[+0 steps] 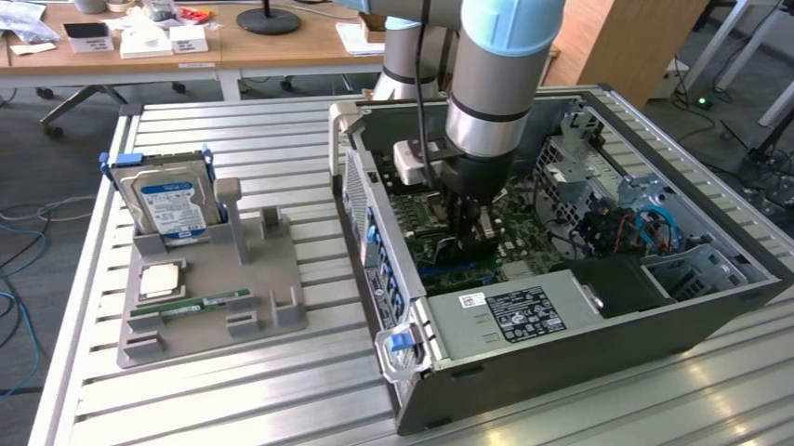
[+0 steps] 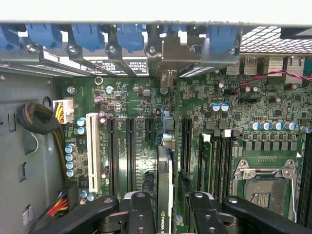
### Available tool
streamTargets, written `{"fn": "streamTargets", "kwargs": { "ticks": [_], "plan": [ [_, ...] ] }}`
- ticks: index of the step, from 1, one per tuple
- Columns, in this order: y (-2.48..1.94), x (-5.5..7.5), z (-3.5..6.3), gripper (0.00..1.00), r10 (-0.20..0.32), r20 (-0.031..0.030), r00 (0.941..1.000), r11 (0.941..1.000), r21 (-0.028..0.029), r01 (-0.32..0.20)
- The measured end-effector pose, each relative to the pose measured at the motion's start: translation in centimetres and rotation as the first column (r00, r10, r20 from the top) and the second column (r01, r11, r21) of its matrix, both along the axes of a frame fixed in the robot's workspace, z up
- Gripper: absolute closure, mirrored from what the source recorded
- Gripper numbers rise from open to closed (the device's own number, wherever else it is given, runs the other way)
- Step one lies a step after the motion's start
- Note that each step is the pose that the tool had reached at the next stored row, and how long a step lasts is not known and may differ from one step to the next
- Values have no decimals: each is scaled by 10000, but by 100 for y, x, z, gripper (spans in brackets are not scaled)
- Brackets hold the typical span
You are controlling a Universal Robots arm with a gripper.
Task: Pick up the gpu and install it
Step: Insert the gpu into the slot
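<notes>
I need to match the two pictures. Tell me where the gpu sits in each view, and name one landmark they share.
Exterior view: gpu edge-on under the claw, inside the open computer case.
Wrist view: gpu edge-on between the claw fingers, above the slots.
Shared landmark: green motherboard.

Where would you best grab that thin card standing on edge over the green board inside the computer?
By its long upper edge, from straight above, one finger on each flat face. The graphics card stands on edge over the motherboard with slots on both sides, so only its top edge is free. The gripper is already placed this way, still open across its thin body.
</notes>
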State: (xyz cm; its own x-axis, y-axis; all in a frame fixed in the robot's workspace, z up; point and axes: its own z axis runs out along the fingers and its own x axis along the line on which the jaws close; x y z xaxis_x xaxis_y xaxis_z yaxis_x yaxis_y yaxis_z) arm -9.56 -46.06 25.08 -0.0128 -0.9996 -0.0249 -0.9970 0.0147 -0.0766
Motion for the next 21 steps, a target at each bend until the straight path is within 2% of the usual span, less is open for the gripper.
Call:
{"fn": "streamTargets", "kwargs": {
  "ticks": [16,17,18,21],
  "plan": [
    [0,-3,33,66,0,17,10000,10000,18,0],
    [0,-3,33,67,-1,17,10000,10000,18,1],
    [0,-3,34,74,-1,18,10000,10000,14,1],
    [0,-3,34,75,-1,17,10000,10000,17,1]
  ]
}}
